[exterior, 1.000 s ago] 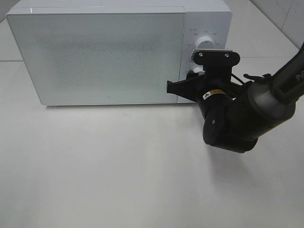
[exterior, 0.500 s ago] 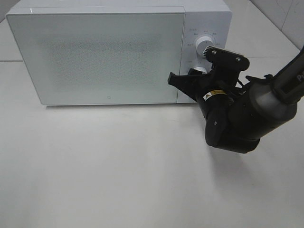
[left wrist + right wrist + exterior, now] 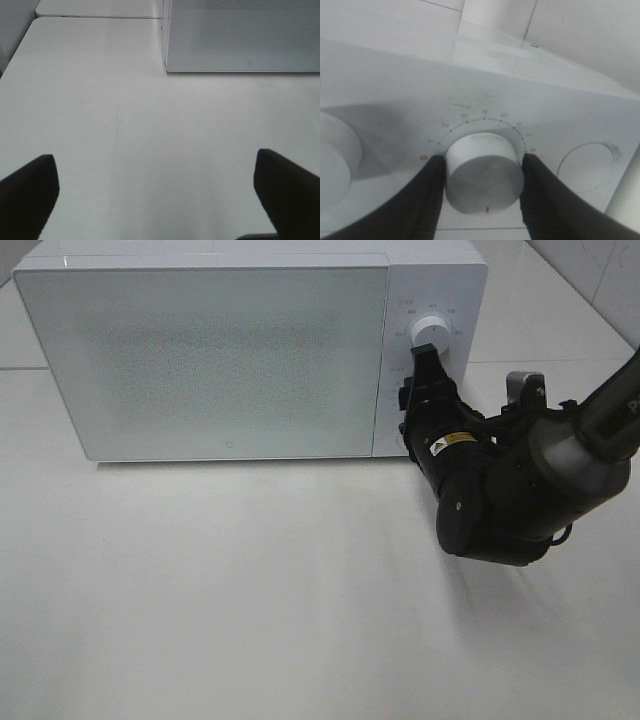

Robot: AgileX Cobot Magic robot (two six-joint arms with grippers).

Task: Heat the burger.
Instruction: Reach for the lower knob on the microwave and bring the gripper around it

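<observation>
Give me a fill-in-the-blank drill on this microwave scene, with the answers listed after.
1. The door of the microwave is ____.
2. The right gripper has its fingers on either side of a white knob that carries a ____ mark.
3. The left gripper hangs ____ above the table.

Missing words: closed; red; open

The boxy white microwave (image 3: 250, 350) had a finely speckled grey door panel (image 3: 150, 370). Its round white knob (image 3: 484, 172) bore a red tick. The fingers (image 3: 422, 200) were black, the smooth desk (image 3: 250, 590) off-white.
</observation>
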